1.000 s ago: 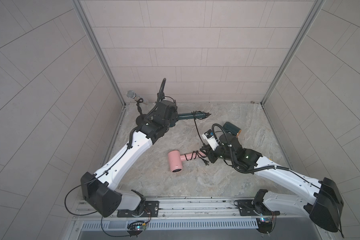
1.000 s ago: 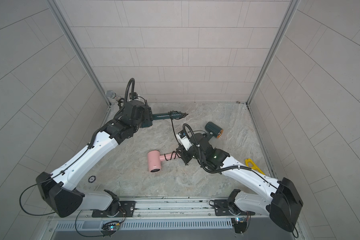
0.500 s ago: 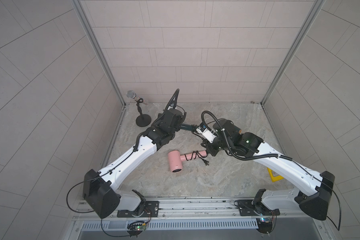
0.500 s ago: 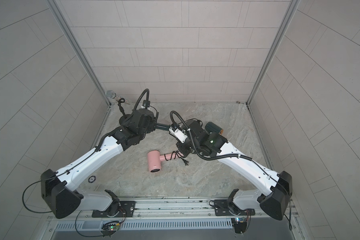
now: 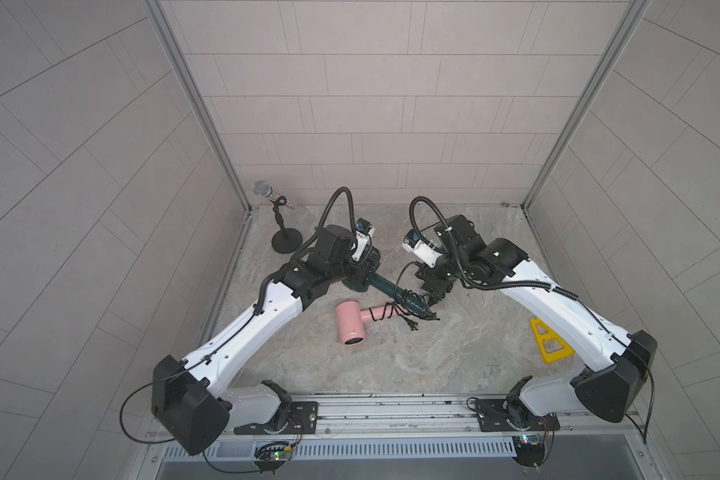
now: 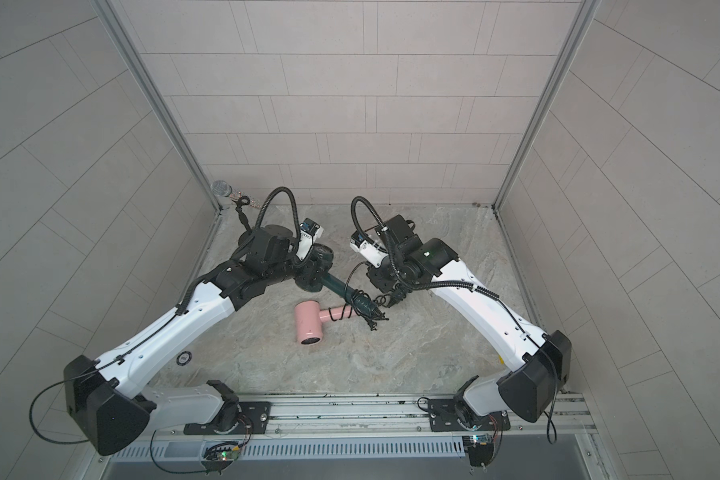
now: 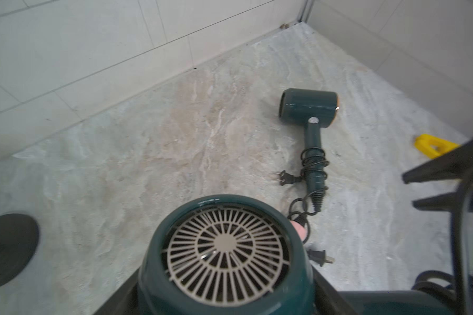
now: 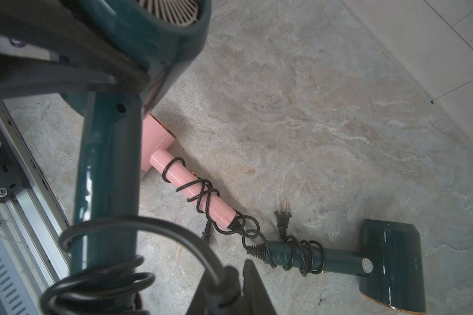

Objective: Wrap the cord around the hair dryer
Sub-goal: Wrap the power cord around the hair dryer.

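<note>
Top views: a dark green hair dryer (image 5: 385, 286) is held over the middle of the bench (image 5: 454, 365). Its barrel is clamped in the left gripper (image 5: 360, 276) and its handle slants toward the right arm. The black cord (image 5: 414, 301) sits in several turns at the handle's end. One loop arcs up to the right gripper (image 5: 432, 296), whose grip is hard to read here. A pink hair dryer (image 5: 352, 326) lies just in front, its own cord wound on the handle. A microphone stand (image 5: 284, 241) is at the back left corner and a yellow triangle (image 5: 549, 343) near the right edge.

Left wrist: the barrel's pale rear grille (image 7: 227, 251) faces the lens. Only here and in the right wrist view does a second green hair dryer (image 7: 310, 109) show; from above it is hidden under the right arm. It lies on the bench with its cord wrapped.

Right wrist: the right gripper's fingers (image 8: 254, 286) are pinched narrow on the cord just off the handle. The coils are loose.
</note>
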Motion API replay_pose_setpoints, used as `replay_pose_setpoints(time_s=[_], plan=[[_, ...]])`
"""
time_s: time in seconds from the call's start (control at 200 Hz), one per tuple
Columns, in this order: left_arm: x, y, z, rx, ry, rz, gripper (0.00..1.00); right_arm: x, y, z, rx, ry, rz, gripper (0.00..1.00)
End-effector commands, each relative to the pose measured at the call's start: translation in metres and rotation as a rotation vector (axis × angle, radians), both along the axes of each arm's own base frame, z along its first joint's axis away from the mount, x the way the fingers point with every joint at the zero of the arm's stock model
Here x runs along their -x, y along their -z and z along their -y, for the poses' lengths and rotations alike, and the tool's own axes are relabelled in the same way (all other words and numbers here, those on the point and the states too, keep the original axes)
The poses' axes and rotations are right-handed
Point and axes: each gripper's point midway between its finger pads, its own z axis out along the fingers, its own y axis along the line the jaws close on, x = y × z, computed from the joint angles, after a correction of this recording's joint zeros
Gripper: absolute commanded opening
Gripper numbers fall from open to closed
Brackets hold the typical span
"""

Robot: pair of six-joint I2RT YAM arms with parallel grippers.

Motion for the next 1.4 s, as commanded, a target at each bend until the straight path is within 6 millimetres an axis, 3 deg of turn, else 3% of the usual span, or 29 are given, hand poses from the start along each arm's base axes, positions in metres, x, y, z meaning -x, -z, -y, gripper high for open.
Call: replay_pose_setpoints(time_s=[0.0, 0.245, 0.51, 0.716, 1.071, 1.211, 1.391], plan=[[0.012, -0.039, 0.014, 0.249, 0.121, 0.020, 0.00, 0.002, -0.010, 0.004, -0.064, -0.059, 0.026, 0.00], [-0.012, -0.077, -0.002, 0.616, 0.005, 0.021, 0.00, 0.003, -0.019, -0.011, -0.297, -0.074, 0.032, 0.00], [-0.036, -0.080, -0.008, 0.852, -0.134, -0.009, 0.00, -0.007, -0.038, -0.030, -0.655, -0.029, 0.160, 0.00], [-0.037, -0.079, -0.018, 0.925, -0.247, -0.015, 0.00, -0.014, -0.063, -0.027, -0.883, 0.033, 0.320, 0.00], [-0.028, -0.072, -0.016, 1.046, -0.412, -0.136, 0.00, -0.007, -0.068, -0.032, -0.793, 0.108, 0.606, 0.00], [-0.026, -0.065, -0.025, 0.935, -0.488, -0.165, 0.00, -0.003, -0.058, -0.038, -0.568, 0.103, 0.712, 0.00], [-0.019, -0.057, -0.044, 0.753, -0.565, -0.135, 0.00, -0.007, -0.034, -0.042, -0.343, 0.099, 0.686, 0.00]])
